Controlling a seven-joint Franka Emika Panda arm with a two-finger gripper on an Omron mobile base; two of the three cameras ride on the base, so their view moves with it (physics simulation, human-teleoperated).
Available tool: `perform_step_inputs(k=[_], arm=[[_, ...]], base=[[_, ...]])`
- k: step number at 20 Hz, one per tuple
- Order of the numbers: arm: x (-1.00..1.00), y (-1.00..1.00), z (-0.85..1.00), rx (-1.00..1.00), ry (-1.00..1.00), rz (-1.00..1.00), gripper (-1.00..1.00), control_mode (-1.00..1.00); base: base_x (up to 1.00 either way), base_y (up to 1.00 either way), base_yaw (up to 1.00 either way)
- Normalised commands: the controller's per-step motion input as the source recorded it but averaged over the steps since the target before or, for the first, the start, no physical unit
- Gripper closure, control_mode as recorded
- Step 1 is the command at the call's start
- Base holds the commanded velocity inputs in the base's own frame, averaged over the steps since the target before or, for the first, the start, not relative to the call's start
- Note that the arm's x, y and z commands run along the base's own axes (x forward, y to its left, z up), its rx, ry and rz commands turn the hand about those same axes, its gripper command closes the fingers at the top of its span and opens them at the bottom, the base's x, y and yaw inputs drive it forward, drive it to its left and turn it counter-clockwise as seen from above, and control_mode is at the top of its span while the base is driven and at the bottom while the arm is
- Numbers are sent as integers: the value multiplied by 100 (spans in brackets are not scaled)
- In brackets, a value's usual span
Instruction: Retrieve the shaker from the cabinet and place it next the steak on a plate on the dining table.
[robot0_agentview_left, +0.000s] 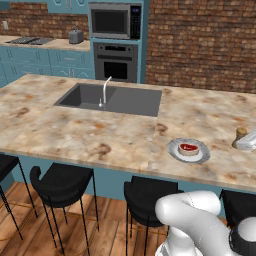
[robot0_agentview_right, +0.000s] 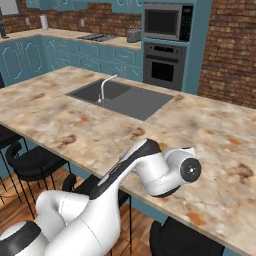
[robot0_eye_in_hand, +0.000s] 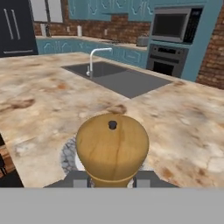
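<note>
Left base view takes in the dining table (robot0_agentview_left: 75, 132), a wide beige-orange marbled surface with a dark sink (robot0_agentview_left: 112, 99) and a silver tap (robot0_agentview_left: 105, 90) set into it. Behind it stand a teal column holding a microwave (robot0_agentview_left: 114, 21) above an oven (robot0_agentview_left: 116, 61), and a brick wall (robot0_agentview_left: 200, 42). Black stools (robot0_agentview_left: 62, 185) line the near edge of the surface. The white arm (robot0_agentview_left: 200, 225) rises at the lower right.

On the right part of the surface lies the plate (robot0_agentview_left: 198, 155), round and pale, with the steak (robot0_agentview_left: 188, 148) resting on it.

Further right, near the frame's edge, the shaker (robot0_agentview_left: 241, 134) shows its tan knobbed top against the white hand, well apart from the plate. In the hand view the shaker (robot0_eye_in_hand: 112, 146) stands upright and close, its rounded top with a small dark dot facing the camera; the fingers (robot0_eye_in_hand: 81, 180) pinch it low on both sides. Behind it a sliver of the plate (robot0_eye_in_hand: 67, 156) shows on the marbled top.
</note>
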Motion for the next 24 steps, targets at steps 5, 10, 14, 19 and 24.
perform_step_inputs(k=[5, 10, 14, 19, 24], arm=[[21, -27, -32, 0, 2, 0, 100, -100], [20, -9, -33, 0, 9, 0, 100, -100], [31, 0, -33, 0, 11, 0, 100, -100], [31, 0, -33, 2, 10, 0, 100, -100], [30, 0, -33, 12, 1, 0, 100, -100]], base=[[0, 0, 0], [0, 0, 0], [0, 0, 0], [0, 0, 0], [0, 0, 0]])
